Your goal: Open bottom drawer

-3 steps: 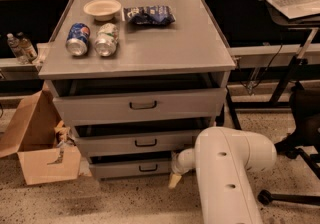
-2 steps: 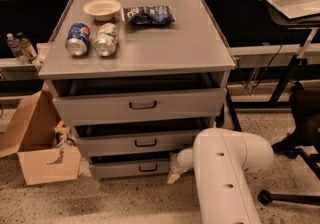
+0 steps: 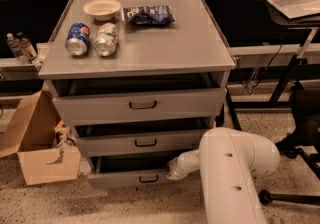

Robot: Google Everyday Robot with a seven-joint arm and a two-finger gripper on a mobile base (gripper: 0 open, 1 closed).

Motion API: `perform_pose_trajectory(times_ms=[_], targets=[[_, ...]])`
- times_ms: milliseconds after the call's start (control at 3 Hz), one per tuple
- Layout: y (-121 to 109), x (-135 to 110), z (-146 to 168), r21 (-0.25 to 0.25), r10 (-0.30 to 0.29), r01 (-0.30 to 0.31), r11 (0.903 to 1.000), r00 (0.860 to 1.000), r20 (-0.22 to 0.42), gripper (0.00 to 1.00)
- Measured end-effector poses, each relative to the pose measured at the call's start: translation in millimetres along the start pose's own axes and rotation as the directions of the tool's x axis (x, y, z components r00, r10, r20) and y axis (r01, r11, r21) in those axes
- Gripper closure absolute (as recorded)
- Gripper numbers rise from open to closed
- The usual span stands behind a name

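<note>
- Bottom drawer point(image 3: 120, 179) sits lowest in the grey cabinet point(image 3: 175, 43), partly out, with a dark gap showing behind its front panel. Its loop handle point(image 3: 148, 178) is mid-front.
- The gripper point(image 3: 175, 170) is at the right end of that panel, near its top edge and apart from the handle. Whether it is wide, narrow or holding the panel cannot be told.
- The pull should run straight out along the drawer's travel. An off-centre pull probably skews the drawer on its slides, so a slow, level pull is advised.
- The arm point(image 3: 235, 178) should stay below the middle drawer point(image 3: 110, 146), which also stands slightly out.
- Compared with a second ago, the panel and handle lie further out and the gap is wider. The gripper remains at the right end.
</note>
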State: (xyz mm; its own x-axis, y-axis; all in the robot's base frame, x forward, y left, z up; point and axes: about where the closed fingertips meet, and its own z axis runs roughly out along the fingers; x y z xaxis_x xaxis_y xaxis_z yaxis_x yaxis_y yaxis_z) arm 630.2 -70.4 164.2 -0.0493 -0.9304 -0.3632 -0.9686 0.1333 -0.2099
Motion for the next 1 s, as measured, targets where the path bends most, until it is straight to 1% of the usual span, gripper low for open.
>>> perform_pose_trajectory(times_ms=[333,667,1000], targets=[[27.6,-2.4,-5.2,-0.061,0.011,-0.009,0.9981,1.0,0.024,0.97],[27.6,0.3,-7.4,-0.061,0.011,-0.009,0.9981,1.0,0.024,0.0],[27.7,0.3,-7.3,-0.062,0.01,-0.009,0.998,1.0,0.024,0.0]])
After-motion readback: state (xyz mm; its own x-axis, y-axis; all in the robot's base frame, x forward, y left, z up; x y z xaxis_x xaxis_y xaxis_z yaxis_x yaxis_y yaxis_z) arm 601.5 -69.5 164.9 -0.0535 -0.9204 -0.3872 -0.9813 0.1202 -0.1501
